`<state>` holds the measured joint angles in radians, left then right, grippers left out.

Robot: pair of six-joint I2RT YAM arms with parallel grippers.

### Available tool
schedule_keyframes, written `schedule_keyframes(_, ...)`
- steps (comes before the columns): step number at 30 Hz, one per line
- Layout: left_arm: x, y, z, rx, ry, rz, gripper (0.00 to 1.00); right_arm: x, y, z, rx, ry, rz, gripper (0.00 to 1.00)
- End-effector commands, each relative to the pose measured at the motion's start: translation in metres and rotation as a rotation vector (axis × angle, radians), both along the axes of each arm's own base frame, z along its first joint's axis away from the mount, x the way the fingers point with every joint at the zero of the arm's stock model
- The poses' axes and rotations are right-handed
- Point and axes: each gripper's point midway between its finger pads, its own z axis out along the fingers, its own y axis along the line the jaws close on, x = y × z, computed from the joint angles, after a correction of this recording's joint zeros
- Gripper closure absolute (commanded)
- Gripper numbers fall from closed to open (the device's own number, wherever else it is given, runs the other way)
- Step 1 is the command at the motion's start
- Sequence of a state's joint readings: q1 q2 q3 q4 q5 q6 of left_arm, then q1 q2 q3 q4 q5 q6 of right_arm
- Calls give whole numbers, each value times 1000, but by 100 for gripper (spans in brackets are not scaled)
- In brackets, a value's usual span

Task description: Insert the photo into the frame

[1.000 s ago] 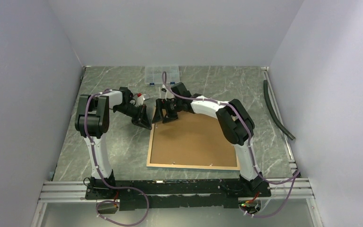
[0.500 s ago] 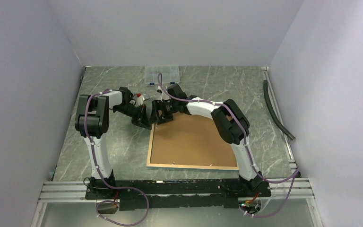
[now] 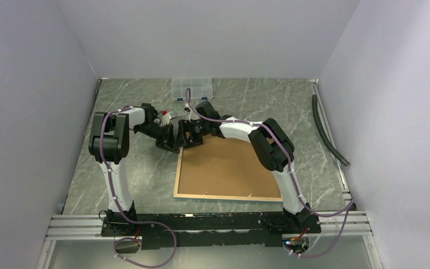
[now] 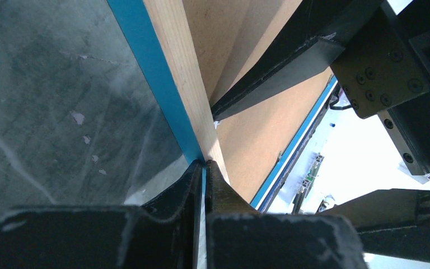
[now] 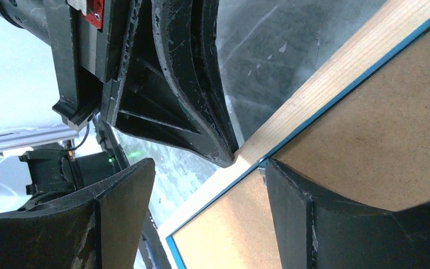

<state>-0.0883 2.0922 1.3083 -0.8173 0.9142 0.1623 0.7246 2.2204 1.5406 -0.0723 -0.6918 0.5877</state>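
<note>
Nearest the arm bases, the frame point(image 3: 229, 198) lies face down on the tabletop point(image 3: 129, 174). Its one brown backing board point(image 3: 229, 168) sits inside the wood-coloured rim, where a blue edge shows. The left arm point(image 3: 112, 140) and the right arm point(image 3: 271, 148) both reach to the frame's left side, partway along it. There the left pincer point(image 4: 204, 165) is pressed together, holding nothing, its tips touching the outer side of the rim. The right pincer point(image 5: 210, 165) is spread wide and straddles that same stretch of rim. One of its fingers is over the board just inside the rim, and the other is outside the frame, beside the left pincer. The photo shows in no view, and whether it lies under the board cannot be told. I judge the step in hand to be work on a metal tab at this side, the left pincer bracing the frame while the right gets at the board's edge. Whether that is to lift the board or bed it down is unclear. The next move calls for a steady brace and a shallow, careful push, so the frame does not slide. Beyond the frame's far edge sits one clear compartment box point(image 3: 191, 88), and well off the frame's right side lies one dark hose point(image 3: 327, 131). That makes two arms, two pincers, one frame and one board, with no photo seen.
</note>
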Motion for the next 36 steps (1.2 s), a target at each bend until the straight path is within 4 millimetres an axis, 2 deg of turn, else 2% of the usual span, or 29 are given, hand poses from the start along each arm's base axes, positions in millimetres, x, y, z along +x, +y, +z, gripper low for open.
schedule_keyframes(1, 0, 7, -24, 88, -34, -30, 93, -18, 7, 2, 37, 32, 30, 24)
schedule_keyframes(5, 2, 8, -24, 94, -42, -31, 93, -20, 5, 1, 32, 48, 31, 24)
schedule_keyframes(11, 3, 10, -20, 97, -51, -27, 93, 12, -19, 10, 9, -12, -45, 20)
schedule_keyframes(15, 3, 11, -20, 99, -52, -27, 93, 20, -25, 11, 4, -37, -55, 19)
schedule_keyframes(19, 4, 11, -19, 97, -55, -26, 93, 16, -23, 5, -2, -22, -46, 19)
schedule_keyframes(27, 5, 11, -19, 98, -55, -24, 94, -9, -9, -11, -7, 28, 14, 21)
schedule_keyframes(36, 7, 11, -20, 98, -59, -22, 94, -24, -2, -12, -7, 58, 44, 25)
